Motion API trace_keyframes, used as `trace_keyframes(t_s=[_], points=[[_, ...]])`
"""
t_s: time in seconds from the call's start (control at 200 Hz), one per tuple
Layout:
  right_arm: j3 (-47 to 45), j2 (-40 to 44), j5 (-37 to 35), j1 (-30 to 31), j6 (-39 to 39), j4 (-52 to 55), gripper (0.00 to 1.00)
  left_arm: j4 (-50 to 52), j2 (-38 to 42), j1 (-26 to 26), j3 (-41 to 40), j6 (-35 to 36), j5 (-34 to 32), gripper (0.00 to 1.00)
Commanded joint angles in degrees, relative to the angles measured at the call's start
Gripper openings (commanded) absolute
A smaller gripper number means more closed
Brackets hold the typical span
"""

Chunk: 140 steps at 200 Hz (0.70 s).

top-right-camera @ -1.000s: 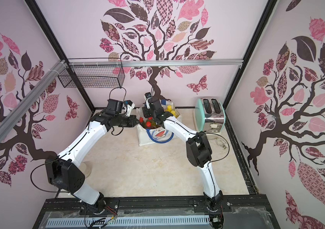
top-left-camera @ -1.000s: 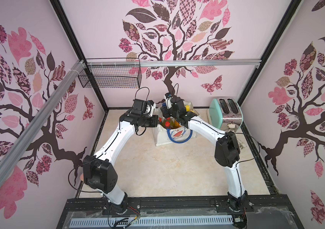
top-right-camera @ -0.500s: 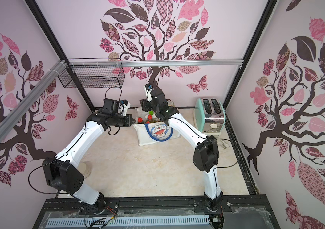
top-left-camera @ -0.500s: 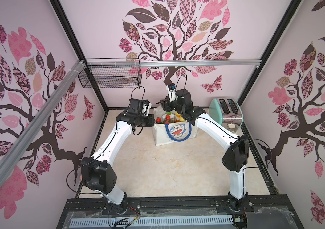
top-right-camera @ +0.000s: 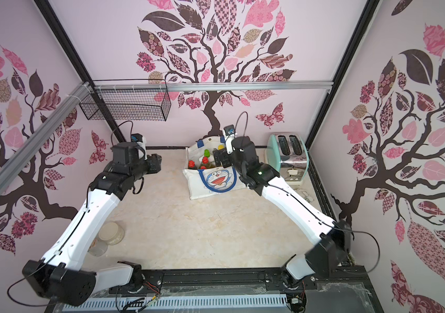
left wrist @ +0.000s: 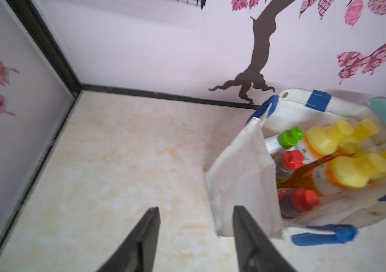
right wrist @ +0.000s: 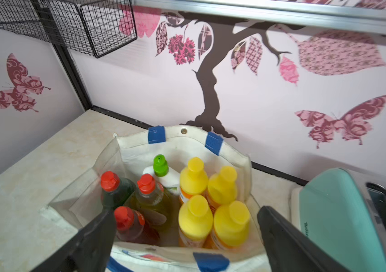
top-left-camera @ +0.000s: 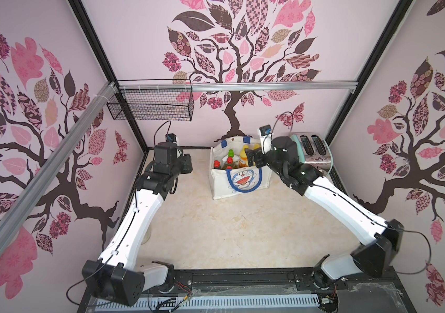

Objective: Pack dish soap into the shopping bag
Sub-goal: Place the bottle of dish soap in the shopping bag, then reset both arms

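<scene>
White canvas shopping bag [right wrist: 182, 143] of upright plastic dish soap bottles [right wrist: 195, 219] sits ahead of and below your wide, empty right hand [right wrist: 186, 212]; your left hand [left wrist: 195, 208], parted and empty, hangs beside it.

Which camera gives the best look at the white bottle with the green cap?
The right wrist view: the white bottle shows cap and shoulder clearly. The left wrist view catches it partly behind the bag; both top views show only its tiny green cap and some of its white shoulder.
</scene>
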State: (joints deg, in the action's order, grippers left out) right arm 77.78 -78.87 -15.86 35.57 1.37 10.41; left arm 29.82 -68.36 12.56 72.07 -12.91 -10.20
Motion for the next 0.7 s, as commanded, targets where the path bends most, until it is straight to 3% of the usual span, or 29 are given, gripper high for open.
trace_keyframes(t_s=[0.0, 0.08, 0.245, 0.325, 0.415, 0.475, 0.58, 0.695], points=[[-11.1, 8.3, -5.4, -3.3, -2.3, -2.0, 0.99, -15.5, 5.8, -0.8, -11.8, 4.0, -16.6, 0.80], [-19.9, 14.4, -5.8, -6.6, -4.4, -4.1, 0.99, -21.6, 8.3, -2.0, -19.6, 3.8, -22.6, 0.91], [-36.3, 22.0, -15.3, -11.1, -5.6, -14.0, 1.00, -32.2, 6.0, -5.4, -30.0, 2.1, -20.0, 0.98], [-43.8, 22.9, -14.4, -15.4, -7.5, -20.8, 1.00, -31.9, 0.3, -6.7, -30.4, 2.3, -20.4, 0.98], [-49.8, 21.2, -10.8, -22.8, -11.2, -26.8, 0.99, -30.9, -8.4, -8.7, -28.7, 2.1, -24.4, 0.98], [-52.9, 18.4, -8.0, -26.7, -13.2, -31.6, 0.99, -29.8, -13.3, -10.8, -27.0, 1.1, -23.4, 0.98], [-56.2, 12.4, -7.8, -27.6, -12.4, -40.1, 0.99, -30.5, -20.0, -12.9, -26.1, 0.7, -21.6, 0.97], [-59.5, 6.3, -10.4, -27.5, -6.8, -53.8, 1.00, -46.0, -20.6, -12.8, -33.2, 1.6, -18.7, 0.98]])
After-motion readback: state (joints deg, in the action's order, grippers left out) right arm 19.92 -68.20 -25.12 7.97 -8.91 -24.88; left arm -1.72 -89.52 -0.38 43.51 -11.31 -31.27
